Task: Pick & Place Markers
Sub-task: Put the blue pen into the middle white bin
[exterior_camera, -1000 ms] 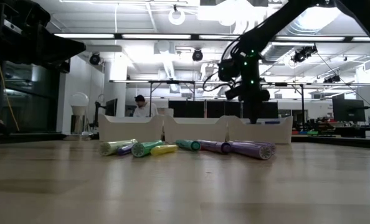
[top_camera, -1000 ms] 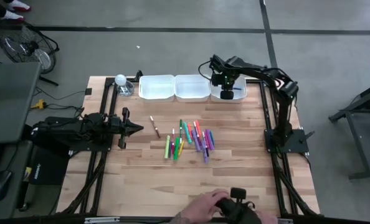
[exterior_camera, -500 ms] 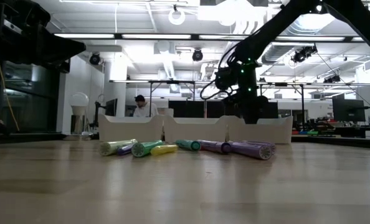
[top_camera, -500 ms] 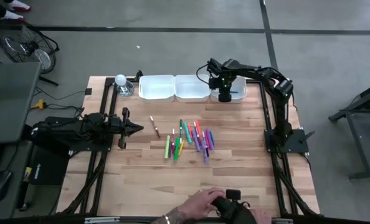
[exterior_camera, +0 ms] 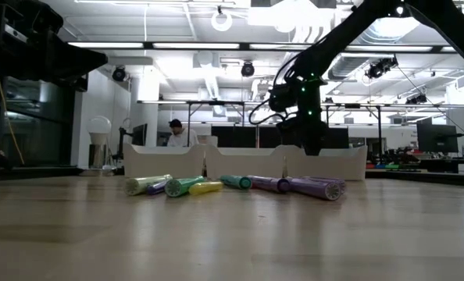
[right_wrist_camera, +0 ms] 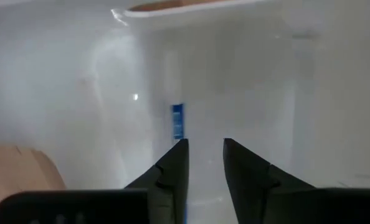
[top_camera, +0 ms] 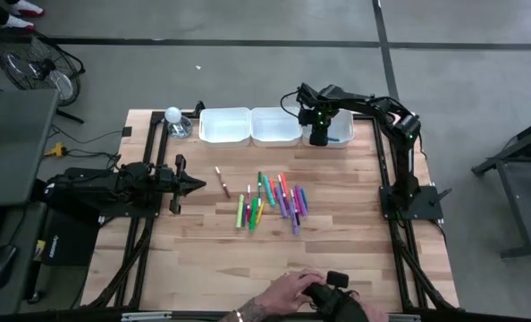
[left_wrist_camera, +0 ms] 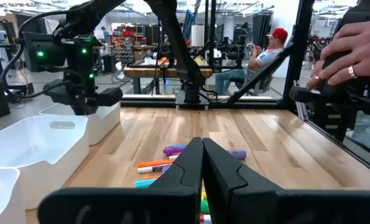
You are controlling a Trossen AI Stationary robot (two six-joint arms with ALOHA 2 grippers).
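Several markers (top_camera: 271,200) in green, yellow, orange, pink and purple lie in a loose cluster in the middle of the table, also seen in the low view (exterior_camera: 240,185). One more marker (top_camera: 223,182) lies apart to their left. My right gripper (top_camera: 319,136) points down into the right-hand white tray (top_camera: 341,139), open, with nothing between its fingers (right_wrist_camera: 203,144). A blue marker (right_wrist_camera: 177,121) lies on the tray floor just past the fingertips. My left gripper (left_wrist_camera: 202,144) waits shut at the table's left (top_camera: 194,183).
Two more white trays (top_camera: 224,125) (top_camera: 275,125) stand along the far edge, left of the right-hand one. A round bulb-like thing (top_camera: 173,116) sits at the far left corner. A person's hand (top_camera: 292,291) rests on a black device (top_camera: 341,284) at the near edge.
My right gripper has sunk lower into the right-hand tray and shifted slightly toward the table's left. The markers in the middle of the table have stayed where they were.
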